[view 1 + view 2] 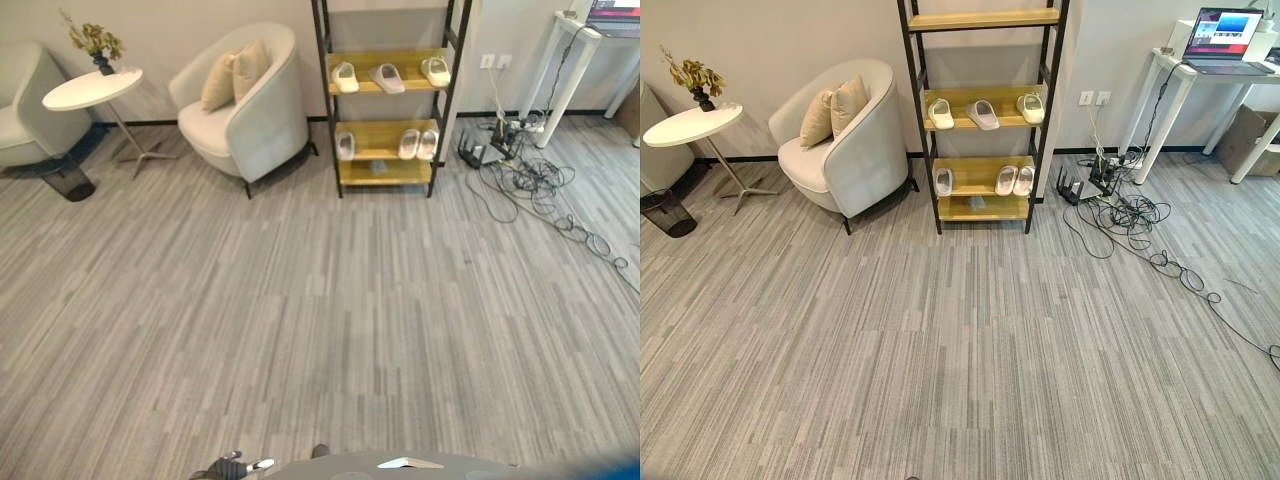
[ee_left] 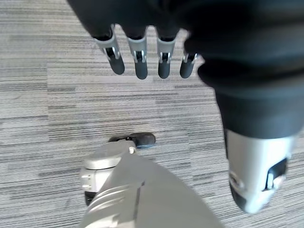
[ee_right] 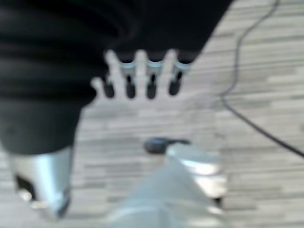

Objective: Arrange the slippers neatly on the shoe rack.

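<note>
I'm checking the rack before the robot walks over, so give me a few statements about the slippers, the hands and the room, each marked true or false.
1. The black-framed shoe rack with wooden shelves holds six pale slippers. True: three on the upper slipper shelf, three on the shelf below.
2. On the lower shelf all three slippers lie side by side. False: one lies apart at the left end, two lie together on the right.
3. The left hand holds a slipper. False: its fingers hang straight over the grey striped floor, holding nothing.
4. The right hand is open. True.
5. A cream armchair with two cushions stands left of the rack. True.
</note>
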You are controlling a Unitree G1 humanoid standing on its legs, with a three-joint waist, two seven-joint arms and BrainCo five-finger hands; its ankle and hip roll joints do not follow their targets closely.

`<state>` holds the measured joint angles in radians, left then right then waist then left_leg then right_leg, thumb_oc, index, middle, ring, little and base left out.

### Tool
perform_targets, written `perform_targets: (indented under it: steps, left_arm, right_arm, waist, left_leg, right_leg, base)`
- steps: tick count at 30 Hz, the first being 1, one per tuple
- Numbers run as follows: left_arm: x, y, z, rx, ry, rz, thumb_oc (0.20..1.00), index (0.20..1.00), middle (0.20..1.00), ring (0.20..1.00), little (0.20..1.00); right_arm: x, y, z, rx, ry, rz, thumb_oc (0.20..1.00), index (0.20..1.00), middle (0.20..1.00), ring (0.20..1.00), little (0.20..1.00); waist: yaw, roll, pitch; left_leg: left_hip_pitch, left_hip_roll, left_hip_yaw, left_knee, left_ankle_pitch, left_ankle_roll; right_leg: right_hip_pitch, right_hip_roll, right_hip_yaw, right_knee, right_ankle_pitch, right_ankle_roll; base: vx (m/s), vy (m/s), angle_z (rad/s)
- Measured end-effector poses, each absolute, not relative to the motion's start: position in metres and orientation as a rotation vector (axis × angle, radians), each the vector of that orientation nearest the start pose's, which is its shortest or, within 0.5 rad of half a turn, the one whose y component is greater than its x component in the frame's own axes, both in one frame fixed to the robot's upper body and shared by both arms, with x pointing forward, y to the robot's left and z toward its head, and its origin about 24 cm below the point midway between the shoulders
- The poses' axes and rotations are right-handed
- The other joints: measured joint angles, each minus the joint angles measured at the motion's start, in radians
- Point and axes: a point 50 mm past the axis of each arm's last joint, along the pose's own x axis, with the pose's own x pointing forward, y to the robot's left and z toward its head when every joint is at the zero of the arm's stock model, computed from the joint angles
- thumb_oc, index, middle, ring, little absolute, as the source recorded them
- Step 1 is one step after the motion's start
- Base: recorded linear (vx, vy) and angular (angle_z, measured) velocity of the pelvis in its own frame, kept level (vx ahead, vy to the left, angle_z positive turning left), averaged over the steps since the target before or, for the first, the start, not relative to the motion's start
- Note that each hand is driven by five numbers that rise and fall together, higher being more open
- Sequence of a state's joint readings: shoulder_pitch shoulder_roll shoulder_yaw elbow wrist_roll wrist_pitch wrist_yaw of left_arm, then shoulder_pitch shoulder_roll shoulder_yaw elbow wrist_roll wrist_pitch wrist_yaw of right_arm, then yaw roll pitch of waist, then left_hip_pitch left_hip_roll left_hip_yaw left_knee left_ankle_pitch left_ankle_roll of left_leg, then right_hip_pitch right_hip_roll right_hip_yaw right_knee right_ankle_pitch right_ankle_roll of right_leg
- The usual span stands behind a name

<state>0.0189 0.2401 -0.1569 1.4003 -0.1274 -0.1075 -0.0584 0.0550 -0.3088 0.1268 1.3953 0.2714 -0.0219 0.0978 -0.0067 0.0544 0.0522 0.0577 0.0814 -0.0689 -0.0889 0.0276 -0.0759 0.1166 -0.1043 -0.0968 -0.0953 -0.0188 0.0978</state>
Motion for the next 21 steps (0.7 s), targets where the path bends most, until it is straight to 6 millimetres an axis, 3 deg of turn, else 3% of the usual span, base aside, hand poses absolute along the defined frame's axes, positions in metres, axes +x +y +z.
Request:
perform_targets:
  steps: [14, 21]
  left_arm:
    - [0.078, 0.215, -0.169, 0.225, 1.253, -0.04, 1.0, 1.0, 1.0, 1.0, 1.0]
    - [0.081, 0.21, -0.169, 0.258, 1.245, -0.088, 1.0, 1.0, 1.0, 1.0, 1.0]
  right_arm:
    - [0.057, -0.258, -0.162, -0.082, 1.33, -0.161, 1.0, 1.0, 1.0, 1.0, 1.0]
    - [0.05, -0.265, -0.161, -0.095, 1.35, -0.173, 1.0, 1.0, 1.0, 1.0, 1.0]
  waist:
    - [-0.011, 0.007, 0.006]
    - [-0.013, 0.052, 0.02]
  left_leg:
    - [-0.004, 0.03, 0.007, 0.001, 0.005, -0.005]
    - [-0.001, 0.055, 0.006, 0.002, 0.006, -0.011]
  right_leg:
    - [-0.007, 0.023, 0.005, 0.0, -0.004, -0.012]
    - [-0.006, 0.049, 0.02, 0.0, -0.002, -0.031]
  base:
    - [0.01, -0.082, -0.01]
    - [0.03, -0.122, -0.03]
